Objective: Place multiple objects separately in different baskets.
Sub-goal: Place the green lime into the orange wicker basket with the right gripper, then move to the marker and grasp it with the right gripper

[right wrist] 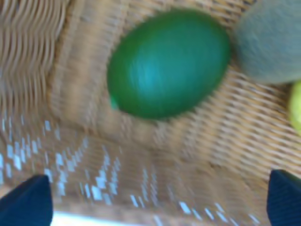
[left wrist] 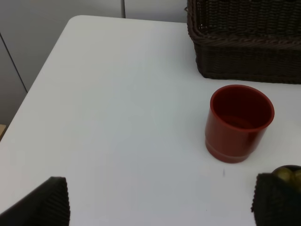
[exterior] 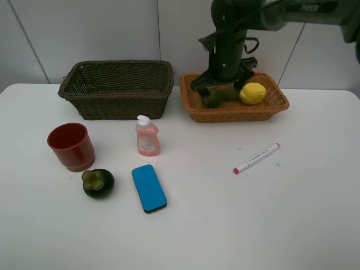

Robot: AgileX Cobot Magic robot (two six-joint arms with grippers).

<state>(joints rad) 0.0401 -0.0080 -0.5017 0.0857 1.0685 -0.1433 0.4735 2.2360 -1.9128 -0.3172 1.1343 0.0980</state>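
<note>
**A:** Where is the lime [right wrist: 169, 63]?

**B:** On the floor of the orange basket [exterior: 278, 104] at the bench's back edge, just beside the kiwi [right wrist: 273, 42]. Our right gripper [right wrist: 155, 202] hangs over it, fingers wide, gripping nothing.

**A:** So we lift out?

**B:** Straight up, we judge, clear of the rim, with no sideways drift to nudge the fruit. Our left gripper [left wrist: 160, 197], also wide and empty, is held high and well back from the cup [left wrist: 240, 122] near the left edge.

Looks like a robotics lab bench: plain white tabletop [exterior: 304, 225], bare pale panelled wall [exterior: 84, 34] behind, black jointed robot arm [exterior: 228, 50], props laid out by a dark olive-brown wicker basket [exterior: 118, 104] and a light orange wicker basket [exterior: 236, 116].
</note>
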